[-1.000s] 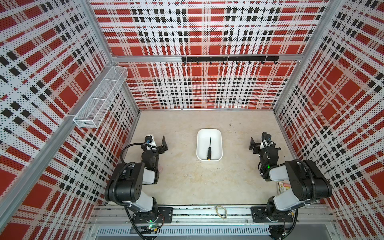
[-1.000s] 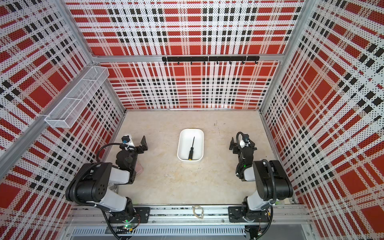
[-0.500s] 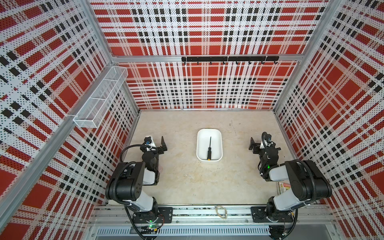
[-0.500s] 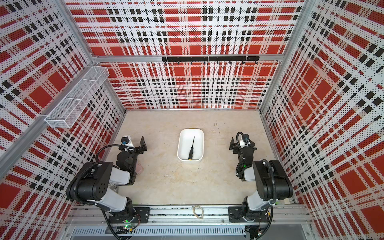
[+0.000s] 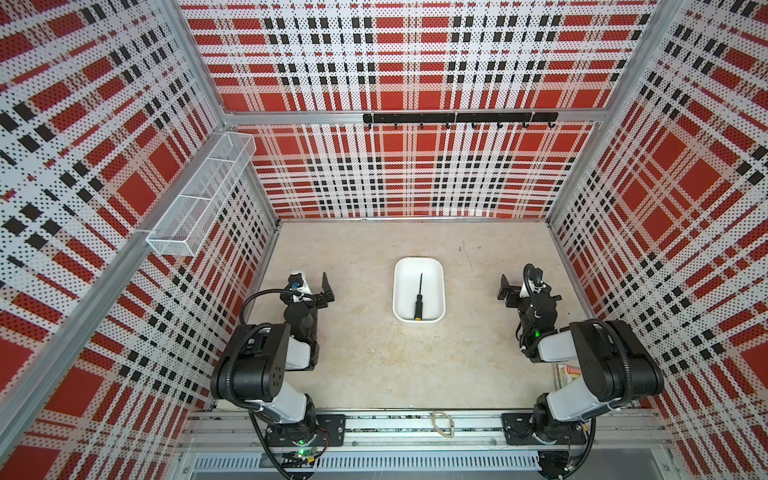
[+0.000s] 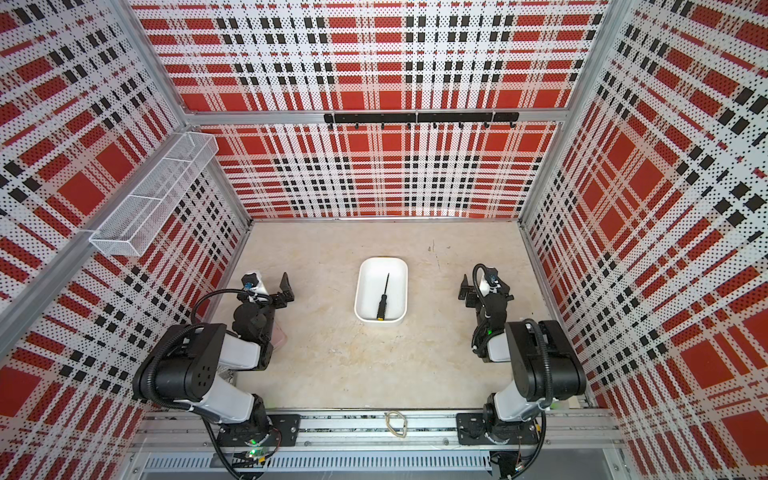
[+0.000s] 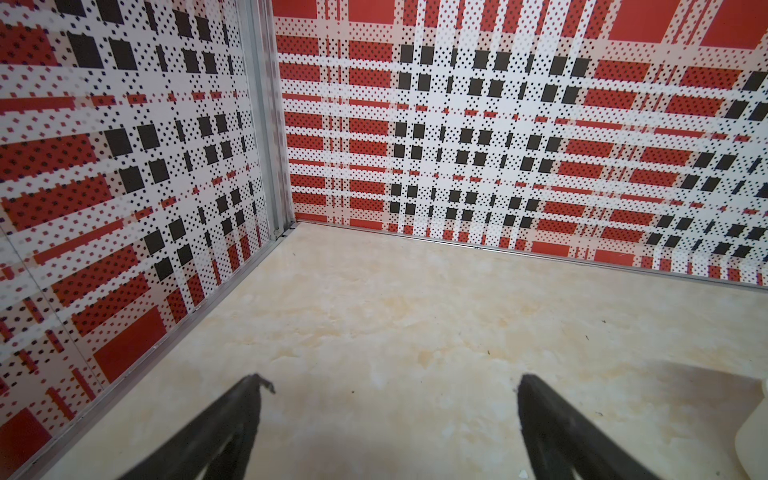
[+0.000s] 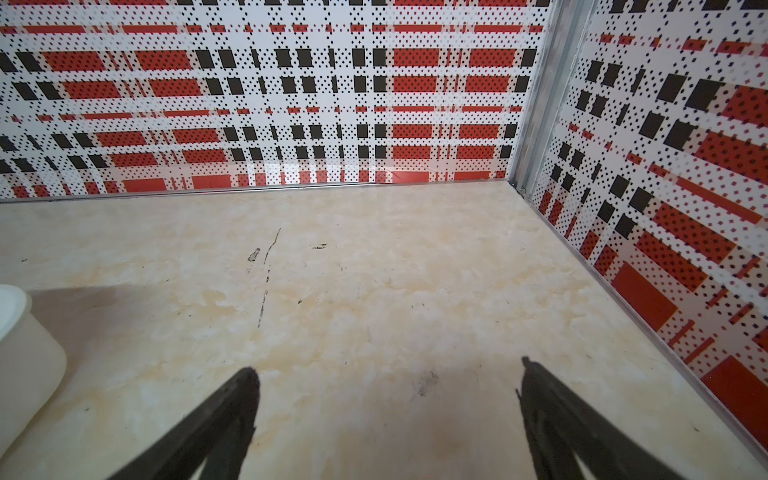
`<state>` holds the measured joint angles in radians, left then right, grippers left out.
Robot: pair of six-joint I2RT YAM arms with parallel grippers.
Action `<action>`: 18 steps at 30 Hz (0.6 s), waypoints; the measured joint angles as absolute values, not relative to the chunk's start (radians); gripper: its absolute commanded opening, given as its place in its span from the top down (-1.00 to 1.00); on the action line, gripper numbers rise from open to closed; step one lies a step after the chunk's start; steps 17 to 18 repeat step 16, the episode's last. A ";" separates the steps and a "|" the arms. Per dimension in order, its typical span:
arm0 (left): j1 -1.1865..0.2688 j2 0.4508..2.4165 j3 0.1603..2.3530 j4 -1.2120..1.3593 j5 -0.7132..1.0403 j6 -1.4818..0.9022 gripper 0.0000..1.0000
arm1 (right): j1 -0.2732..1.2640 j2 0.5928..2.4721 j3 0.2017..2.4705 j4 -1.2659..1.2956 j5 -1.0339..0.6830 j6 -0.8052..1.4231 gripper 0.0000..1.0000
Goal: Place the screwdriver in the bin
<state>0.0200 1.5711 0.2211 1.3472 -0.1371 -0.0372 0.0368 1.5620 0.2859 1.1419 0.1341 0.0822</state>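
Note:
The white bin (image 5: pixel 398 291) (image 6: pixel 360 293) stands in the middle of the beige floor. The screwdriver (image 5: pixel 418 299) (image 6: pixel 382 299) lies flat inside it, shaft toward the back wall and yellow butt toward the front. My left gripper (image 5: pixel 314 286) (image 6: pixel 271 286) rests low to the left of the bin, open and empty (image 7: pixel 390 382). My right gripper (image 5: pixel 519 287) (image 6: pixel 478 287) sits to the right of the bin, open with only bare floor between its fingers (image 8: pixel 388 374). A corner of the bin shows at the edge of each wrist view (image 7: pixel 754 436) (image 8: pixel 25 353).
A long white wire-mesh basket (image 5: pixel 203 195) hangs on the left wall. A black hook rail (image 5: pixel 457 118) runs along the back wall. A small packet (image 5: pixel 566 374) lies under the right arm, and a loop of cord (image 5: pixel 442 423) lies on the front rail.

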 measured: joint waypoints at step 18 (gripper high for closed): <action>0.021 1.571 0.219 1.361 -0.115 -0.037 -0.96 | 0.037 1.562 0.286 1.142 0.134 0.082 -1.00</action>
